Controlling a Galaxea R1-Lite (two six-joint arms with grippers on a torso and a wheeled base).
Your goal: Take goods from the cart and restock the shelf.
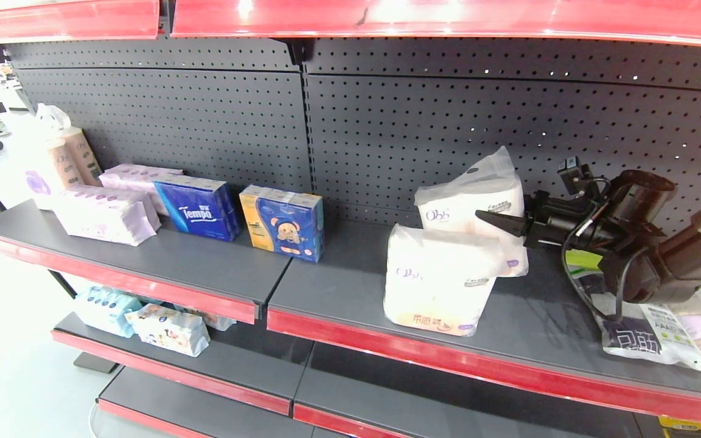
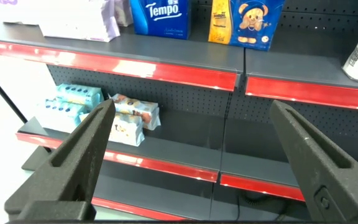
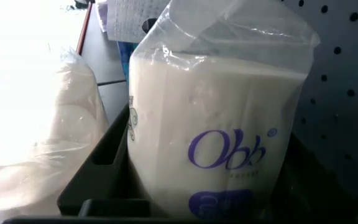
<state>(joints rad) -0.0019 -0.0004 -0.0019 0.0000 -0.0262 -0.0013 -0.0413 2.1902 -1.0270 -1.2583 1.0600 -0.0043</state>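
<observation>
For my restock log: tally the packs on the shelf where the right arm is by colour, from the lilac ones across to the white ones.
Lilac packs: 2
Blue pack: 1
Yellow bear pack: 1
White packs: 2
Total: 6

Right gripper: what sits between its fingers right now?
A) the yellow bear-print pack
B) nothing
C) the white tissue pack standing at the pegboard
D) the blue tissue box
C: the right wrist view shows the white tissue pack filling the gap between the fingers of the right gripper, and the head view puts that gripper at the pack standing against the pegboard.
</observation>
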